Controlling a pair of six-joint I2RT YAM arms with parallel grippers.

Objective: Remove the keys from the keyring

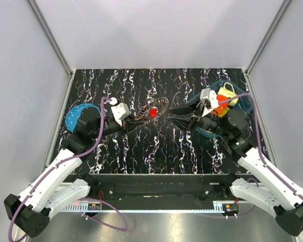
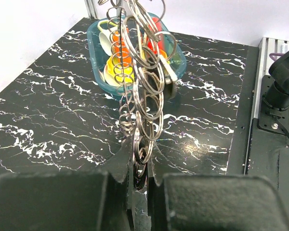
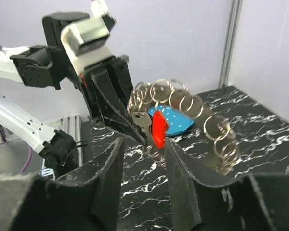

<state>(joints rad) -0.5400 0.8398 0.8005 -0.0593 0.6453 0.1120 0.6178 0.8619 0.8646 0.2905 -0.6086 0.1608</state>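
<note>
Left hand (image 1: 137, 119) clenched on the keyring (image 2: 145, 96), a linked chain of silvery rings held up off the bench (image 1: 156, 148) just 12 o'clock of centre, key (image 3: 143, 122) and red piece (image 1: 153, 112) hanging on it; right hand (image 1: 168, 115) released, jaws apart, at its 3 o'clock.

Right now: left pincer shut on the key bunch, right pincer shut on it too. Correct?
Wrong on one point. The left pincer is shut on the key bunch, but the right pincer is open: the right wrist view shows its fingers apart, with the red piece seen beyond the gap, not gripped.
</note>
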